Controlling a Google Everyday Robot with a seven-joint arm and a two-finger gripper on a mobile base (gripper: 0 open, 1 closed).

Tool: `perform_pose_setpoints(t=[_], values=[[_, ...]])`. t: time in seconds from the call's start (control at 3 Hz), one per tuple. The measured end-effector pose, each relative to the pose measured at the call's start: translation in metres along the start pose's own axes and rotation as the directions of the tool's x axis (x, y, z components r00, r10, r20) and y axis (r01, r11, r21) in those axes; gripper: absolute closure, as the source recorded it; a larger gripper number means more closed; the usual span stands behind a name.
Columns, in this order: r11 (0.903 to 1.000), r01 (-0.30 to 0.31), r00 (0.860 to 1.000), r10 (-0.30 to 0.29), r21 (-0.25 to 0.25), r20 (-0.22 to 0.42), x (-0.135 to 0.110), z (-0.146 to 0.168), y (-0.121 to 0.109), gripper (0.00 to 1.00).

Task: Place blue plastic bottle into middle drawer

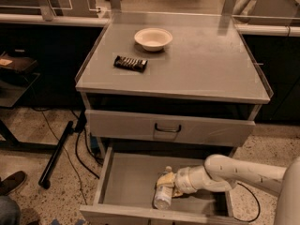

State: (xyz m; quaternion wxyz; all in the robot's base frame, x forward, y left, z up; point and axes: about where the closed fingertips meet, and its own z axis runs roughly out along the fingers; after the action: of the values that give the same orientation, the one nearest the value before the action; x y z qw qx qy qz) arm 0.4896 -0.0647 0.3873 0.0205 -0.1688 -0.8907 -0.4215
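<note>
The middle drawer (129, 184) stands pulled out at the 6 o'clock side of the cabinet, its grey floor mostly bare. Inside it, toward 4 o'clock of the floor, the blue plastic bottle (162, 198) lies nearly lengthwise front to back, with one end close to the drawer's front wall. The gripper (169, 185) is down in the drawer at the bottle's far half, and its jaws are clenched on the bottle, one on each side. The white arm (234, 172) reaches in over the drawer's right wall from 3 o'clock. Above the open drawer, the drawer with the dark curved handle (168, 128) is closed. On the counter (211, 71) a pale bowl (153, 38) sits toward 12 o'clock, and a dark snack bar (131, 63) lies at about 8 o'clock from it, near but apart. A black pole (57, 156) slants across the speckled floor at 9 o'clock of the open drawer.
</note>
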Motion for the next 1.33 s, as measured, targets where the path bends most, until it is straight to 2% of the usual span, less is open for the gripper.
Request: perform_pose_setpoints(t=[0.33,0.67,1.33], values=[[1.0,0.0,1.0,0.0,0.0,0.0,0.0,0.0,0.0,0.81],[1.0,0.0,1.0,0.0,0.0,0.0,0.0,0.0001,0.0,0.5],[1.0,0.0,1.0,0.0,0.0,0.0,0.0001,0.0001,0.0,0.03]])
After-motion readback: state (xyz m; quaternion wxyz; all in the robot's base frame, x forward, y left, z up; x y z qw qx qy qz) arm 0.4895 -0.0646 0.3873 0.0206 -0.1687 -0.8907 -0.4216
